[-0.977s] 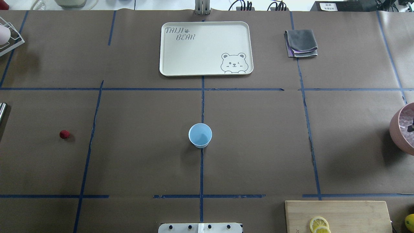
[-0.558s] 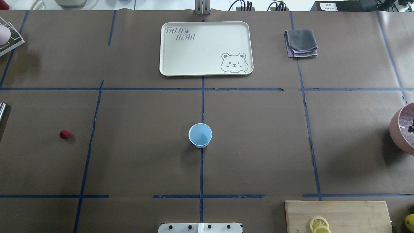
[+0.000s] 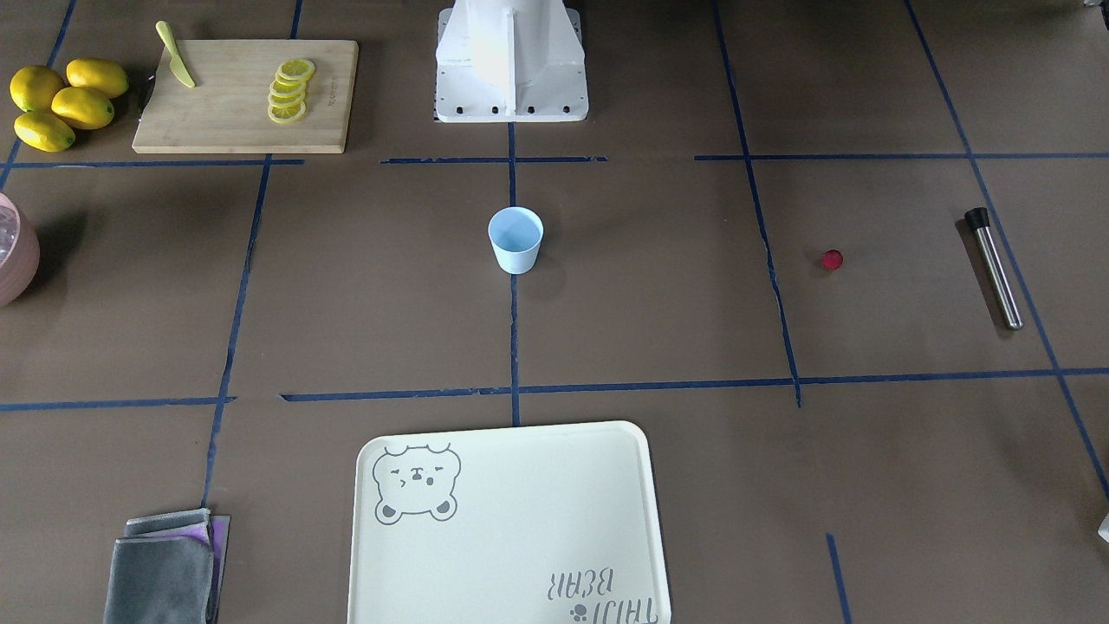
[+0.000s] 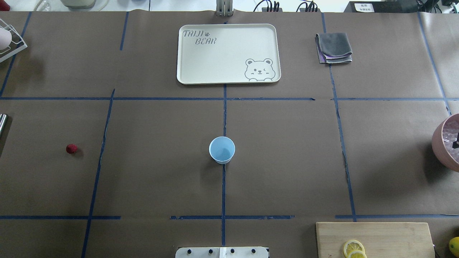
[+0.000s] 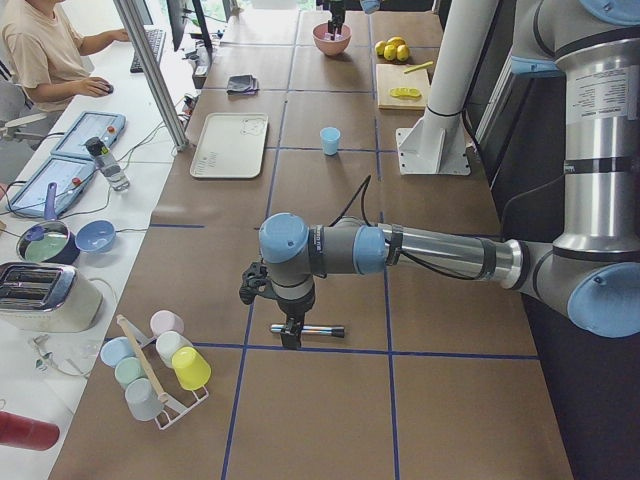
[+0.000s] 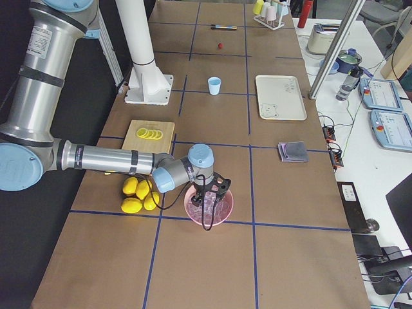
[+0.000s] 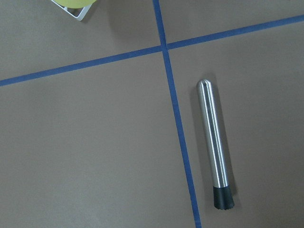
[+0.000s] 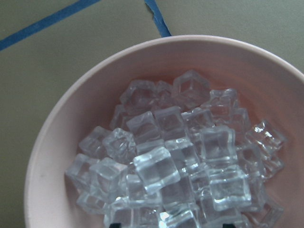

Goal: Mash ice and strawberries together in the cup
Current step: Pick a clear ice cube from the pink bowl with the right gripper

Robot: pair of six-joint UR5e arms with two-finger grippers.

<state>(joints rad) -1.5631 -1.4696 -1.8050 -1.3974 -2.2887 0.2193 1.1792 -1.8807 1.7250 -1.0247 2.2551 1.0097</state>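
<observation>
Cup (image 4: 222, 149) empty, between my 2 grippers, well apart from each. My right gripper (image 6: 207, 193) hangs over ice (image 8: 180, 156) in pink bowl (image 8: 57, 142). My left gripper (image 5: 291, 337) is over steel muddler (image 7: 214, 142), strawberry (image 4: 71, 148) near. Neither grips anything. Loading and mashing remain.

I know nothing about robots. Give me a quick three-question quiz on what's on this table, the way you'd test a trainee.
1. True or false: the cup already holds ice.
2. Where is the ice? A) in the pink bowl; B) on the bear tray; C) on the cutting board.
3. Fill in: the strawberry lies on the ___, well apart from the cup.

Key: 1 false, the cup looks empty. 2 A. 3 table.
</observation>
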